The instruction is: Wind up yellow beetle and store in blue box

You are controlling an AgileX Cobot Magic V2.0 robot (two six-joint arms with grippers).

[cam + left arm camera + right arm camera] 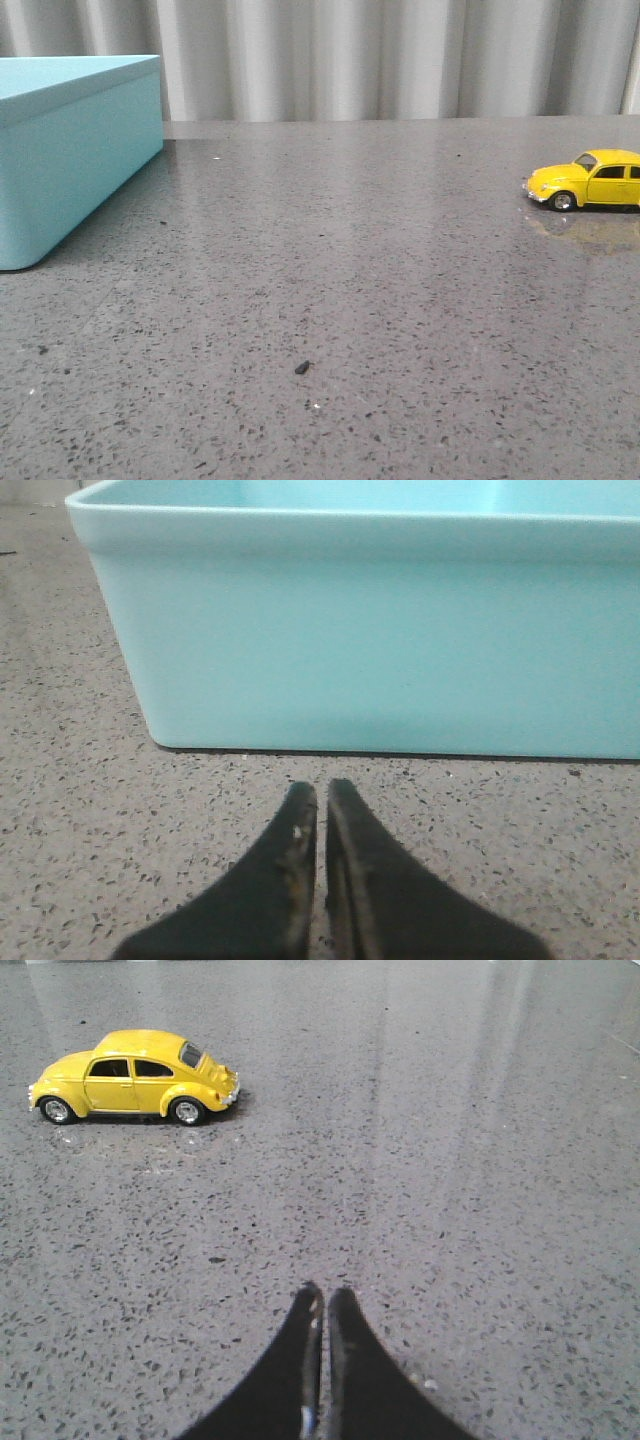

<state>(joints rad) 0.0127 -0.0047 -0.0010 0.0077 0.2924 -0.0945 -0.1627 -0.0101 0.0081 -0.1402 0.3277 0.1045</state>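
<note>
The yellow beetle (588, 180) stands on its wheels at the far right of the grey table, partly cut by the front view's edge. It also shows in the right wrist view (135, 1076), some way from my right gripper (323, 1298), which is shut and empty above bare table. The blue box (70, 140) stands at the far left with its top open. In the left wrist view its near wall (380, 640) fills most of the upper half, and my left gripper (321, 792) is shut and empty just in front of it. Neither gripper shows in the front view.
The speckled grey table (340, 300) runs back to a pale pleated curtain (400, 55). A small dark crumb (301, 368) lies on the table near the front middle.
</note>
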